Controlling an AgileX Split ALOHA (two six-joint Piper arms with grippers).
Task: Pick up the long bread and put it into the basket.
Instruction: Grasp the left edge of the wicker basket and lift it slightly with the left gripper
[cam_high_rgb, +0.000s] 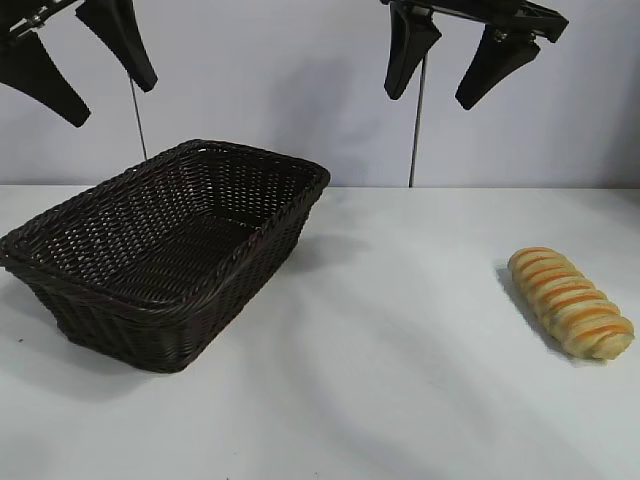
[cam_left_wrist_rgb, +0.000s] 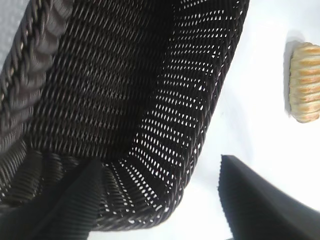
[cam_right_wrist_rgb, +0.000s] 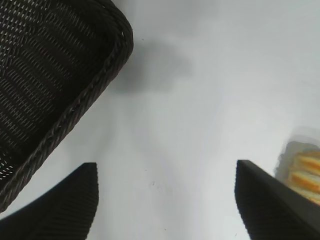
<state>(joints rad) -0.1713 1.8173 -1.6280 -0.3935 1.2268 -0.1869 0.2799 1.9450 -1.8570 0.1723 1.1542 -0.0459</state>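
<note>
The long bread (cam_high_rgb: 571, 301), pale yellow with orange-brown stripes, lies on the white table at the right. It also shows in the left wrist view (cam_left_wrist_rgb: 305, 82) and at the edge of the right wrist view (cam_right_wrist_rgb: 304, 171). The dark brown wicker basket (cam_high_rgb: 214, 280) stands at the left and is empty; it also shows in the left wrist view (cam_left_wrist_rgb: 200, 125) and the right wrist view (cam_right_wrist_rgb: 80, 105). My left gripper (cam_high_rgb: 112, 103) hangs open high above the basket. My right gripper (cam_high_rgb: 430, 100) hangs open high above the table's middle, left of the bread.
A white table (cam_high_rgb: 380, 370) carries both things, with a pale wall behind. Two thin dark seams run down the wall at the back.
</note>
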